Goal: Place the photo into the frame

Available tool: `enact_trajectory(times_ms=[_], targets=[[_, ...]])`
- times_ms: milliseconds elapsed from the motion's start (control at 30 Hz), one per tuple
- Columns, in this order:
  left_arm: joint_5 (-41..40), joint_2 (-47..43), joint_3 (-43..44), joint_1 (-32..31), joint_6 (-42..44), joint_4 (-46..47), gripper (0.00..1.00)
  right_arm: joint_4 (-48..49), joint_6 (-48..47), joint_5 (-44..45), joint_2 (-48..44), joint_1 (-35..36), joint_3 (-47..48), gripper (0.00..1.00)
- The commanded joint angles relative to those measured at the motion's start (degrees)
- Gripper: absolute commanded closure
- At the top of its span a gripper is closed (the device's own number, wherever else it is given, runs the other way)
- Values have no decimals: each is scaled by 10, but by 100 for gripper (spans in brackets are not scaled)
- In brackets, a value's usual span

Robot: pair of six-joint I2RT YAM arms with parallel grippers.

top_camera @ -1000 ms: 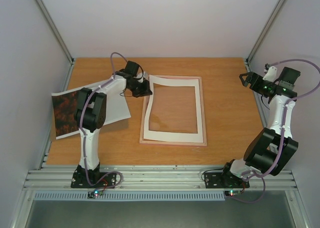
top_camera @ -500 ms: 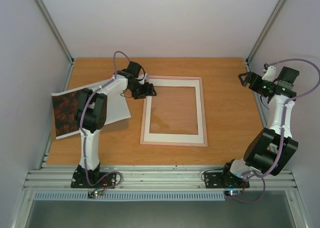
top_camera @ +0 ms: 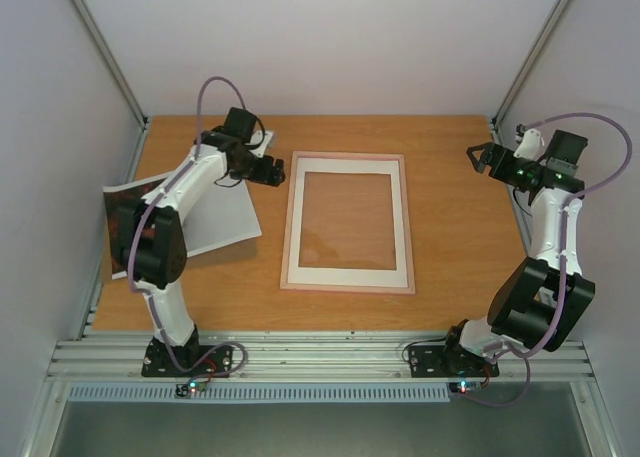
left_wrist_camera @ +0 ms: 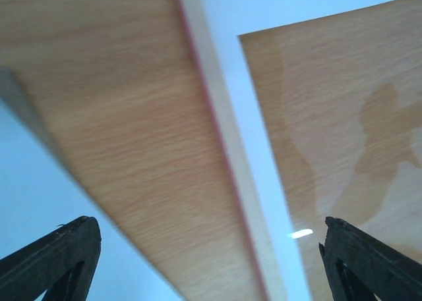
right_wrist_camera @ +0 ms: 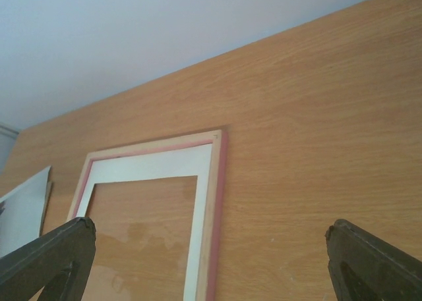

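Photo (top_camera: pixel 120 212) lies left of the frame (top_camera: pixel 347 289), not yet inside, so my left hand (top_camera: pixel 280 173) just beside the frame and my right hand (top_camera: pixel 476 160) well right of it both gape wide and empty, free to fetch it.

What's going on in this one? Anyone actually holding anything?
Neither arm holds anything. The frame lies flat in the middle of the table, with a white mat lying inside it. The left gripper hovers open by the frame's far-left corner. The right gripper hangs open over the table's far-right side. The photo lies at the left, partly under the left arm, not yet in the frame.
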Motion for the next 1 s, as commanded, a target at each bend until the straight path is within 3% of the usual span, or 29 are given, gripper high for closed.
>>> enact_trajectory(times_ms=[0, 300, 533, 967], targets=[[-86, -55, -44, 10, 152, 28, 8, 4, -21, -3, -18, 21, 0, 5], [-211, -198, -256, 11, 368, 117, 8, 9, -18, 3, -7, 54, 2, 5], [-276, -175, -295, 23, 392, 92, 8, 0, -28, 9, -13, 108, -16, 5], [-285, -96, -270, 121, 387, 67, 10, -13, -35, 14, -10, 142, -14, 5]])
